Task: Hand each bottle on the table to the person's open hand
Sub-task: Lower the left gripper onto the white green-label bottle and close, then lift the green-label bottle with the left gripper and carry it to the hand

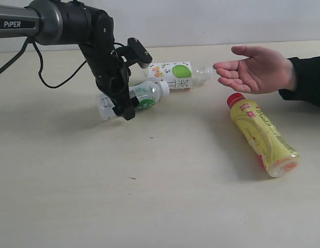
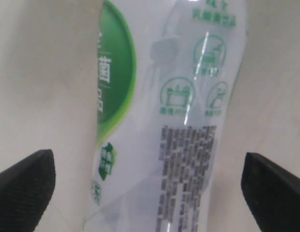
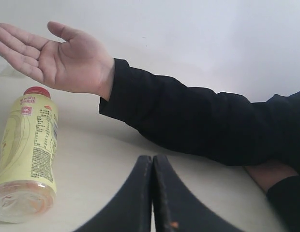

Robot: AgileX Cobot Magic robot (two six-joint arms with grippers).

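A clear bottle with a green-white label (image 1: 148, 94) (image 2: 179, 121) lies on the table (image 1: 72, 181). My left gripper (image 1: 133, 85) (image 2: 149, 188) is open, one finger on each side of it and apart from it. A second green-white bottle (image 1: 175, 76) lies just behind. The yellow bottle with a red cap (image 1: 260, 135) (image 3: 29, 145) lies at the right. The person's open hand (image 1: 253, 68) (image 3: 63, 60) hovers palm up above the table, past the yellow bottle's cap. My right gripper (image 3: 152, 162) is shut on nothing, high over the table. The red-label bottle is out of view.
The person's black-sleeved forearm (image 3: 188, 121) rests along the table's right side, close in front of my right gripper. A black cable (image 1: 46, 72) trails from the left arm over the table's back left. A pale wall stands behind.
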